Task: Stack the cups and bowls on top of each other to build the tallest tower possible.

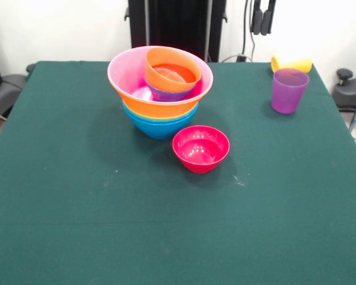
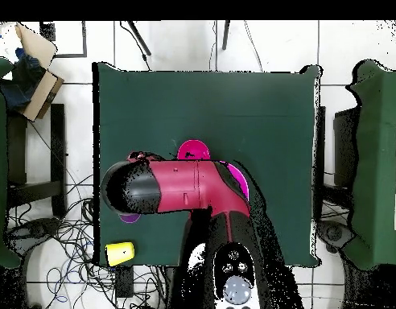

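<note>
The glossy crimson plastic bowl [image 1: 200, 148], just beside the nested bowl tower [image 1: 160, 89], looked light and slippery, best pinched at its thin rim; the hand was closed and empty.

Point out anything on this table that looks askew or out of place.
The yellow cup lies on its side at the table's far edge, behind the upright purple cup. In the tower, the small orange bowl sits tilted. The crimson bowl stands apart, unstacked.
</note>
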Robot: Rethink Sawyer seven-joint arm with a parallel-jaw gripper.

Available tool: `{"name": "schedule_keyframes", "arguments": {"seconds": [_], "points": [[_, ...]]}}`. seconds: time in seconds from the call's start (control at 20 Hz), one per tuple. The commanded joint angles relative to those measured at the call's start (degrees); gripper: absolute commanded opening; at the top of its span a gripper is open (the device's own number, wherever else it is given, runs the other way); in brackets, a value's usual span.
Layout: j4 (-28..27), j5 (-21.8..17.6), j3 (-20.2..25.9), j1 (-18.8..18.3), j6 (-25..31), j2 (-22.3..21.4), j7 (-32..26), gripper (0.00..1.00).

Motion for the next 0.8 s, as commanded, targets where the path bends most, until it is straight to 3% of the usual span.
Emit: {"name": "schedule_keyframes", "arguments": {"seconds": [0.05, 0.8], "points": [[-3.0, 1.6, 3.9, -2.0, 3.6, 4.2, 0.8, 0.0], [-9.0, 1.3, 5.6, -3.5, 4.5, 9.7, -2.5, 0.0]]}}
